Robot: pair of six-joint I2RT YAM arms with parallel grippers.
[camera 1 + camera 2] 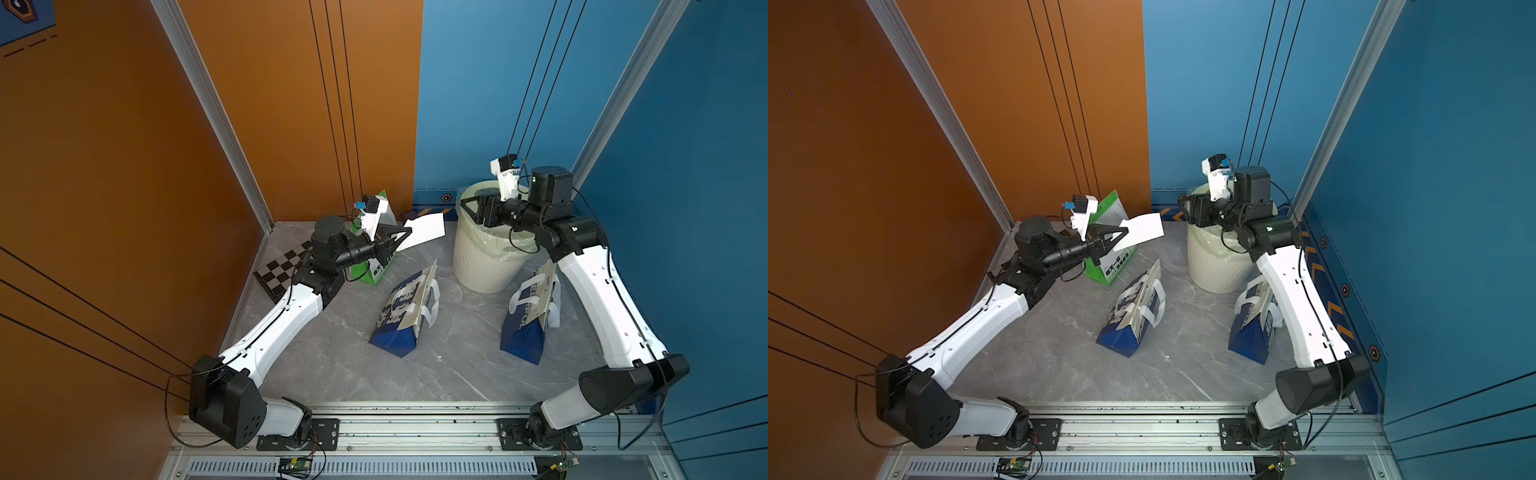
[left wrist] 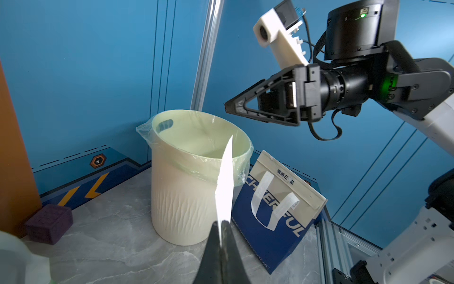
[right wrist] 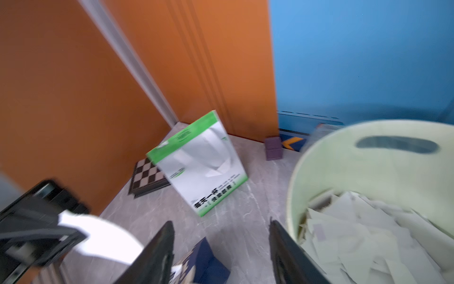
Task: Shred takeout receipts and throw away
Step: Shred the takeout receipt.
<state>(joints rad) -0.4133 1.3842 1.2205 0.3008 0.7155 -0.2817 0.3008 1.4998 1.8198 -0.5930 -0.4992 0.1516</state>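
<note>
My left gripper (image 1: 404, 231) (image 1: 1120, 233) (image 2: 221, 222) is shut on one white takeout receipt (image 1: 427, 232) (image 1: 1142, 230) (image 2: 226, 186), held in the air to the right and in front of the green-and-white bag (image 1: 374, 272), left of the bin. The cream bin (image 1: 478, 262) (image 2: 181, 201) has a clear liner and holds several torn white paper pieces (image 3: 368, 233). My right gripper (image 1: 466, 205) (image 2: 227, 106) (image 3: 221, 222) hangs over the bin's left rim. It is open, with nothing between its fingers. Other receipts do not show outside the bin.
Two blue-and-white bags (image 1: 403, 316) (image 1: 525, 328) stand on the grey marble table (image 1: 332, 365), one mid-table and one right of the bin under my right arm. A checkerboard (image 1: 280, 268) lies at the left wall. A purple block (image 2: 49, 222) sits at the back wall.
</note>
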